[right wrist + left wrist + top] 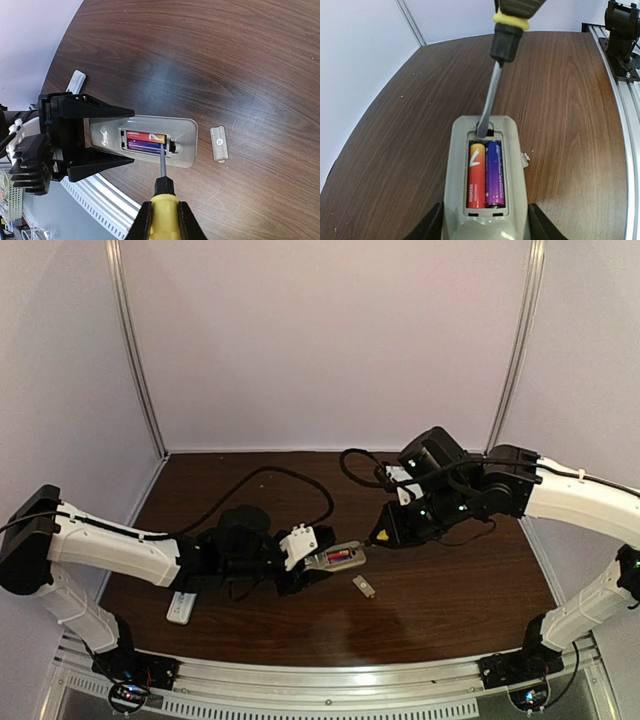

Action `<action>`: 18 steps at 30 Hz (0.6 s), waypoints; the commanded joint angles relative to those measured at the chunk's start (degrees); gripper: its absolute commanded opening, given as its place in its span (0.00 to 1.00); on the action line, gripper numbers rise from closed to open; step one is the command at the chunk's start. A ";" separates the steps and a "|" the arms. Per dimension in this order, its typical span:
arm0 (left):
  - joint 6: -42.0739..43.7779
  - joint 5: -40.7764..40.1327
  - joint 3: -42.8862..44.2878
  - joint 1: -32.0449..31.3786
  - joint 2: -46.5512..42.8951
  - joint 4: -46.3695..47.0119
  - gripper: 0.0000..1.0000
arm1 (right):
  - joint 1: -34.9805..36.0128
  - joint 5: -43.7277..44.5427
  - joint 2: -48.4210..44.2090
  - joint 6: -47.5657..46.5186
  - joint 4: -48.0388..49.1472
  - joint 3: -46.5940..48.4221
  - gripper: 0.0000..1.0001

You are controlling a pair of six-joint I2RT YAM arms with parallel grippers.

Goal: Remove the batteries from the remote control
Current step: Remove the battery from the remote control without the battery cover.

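My left gripper (312, 565) is shut on a grey remote (336, 558), held by its sides with the open battery bay up. In the left wrist view the remote (456, 165) holds a red-orange battery (476, 175) and a purple battery (494, 172) side by side. My right gripper (163, 220) is shut on a yellow-handled screwdriver (164, 197). Its tip rests at the bay's far end by the battery ends (484, 127). No other batteries show.
The small grey cover plate (364, 586) lies on the table just right of the remote, also in the right wrist view (219, 143). A white remote (181, 607) lies under the left arm. A black cable (290, 478) loops behind. A metal rail (632, 125) borders the table.
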 commanded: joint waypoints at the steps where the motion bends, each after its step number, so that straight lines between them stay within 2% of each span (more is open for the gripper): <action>1: -1.15 -0.76 2.14 -0.85 0.66 1.75 0.00 | 0.29 -0.09 0.54 -0.88 0.99 1.15 0.00; 18: -1.52 -1.10 2.17 -1.40 0.82 1.21 0.00 | 0.30 1.28 0.99 -0.90 0.01 1.50 0.00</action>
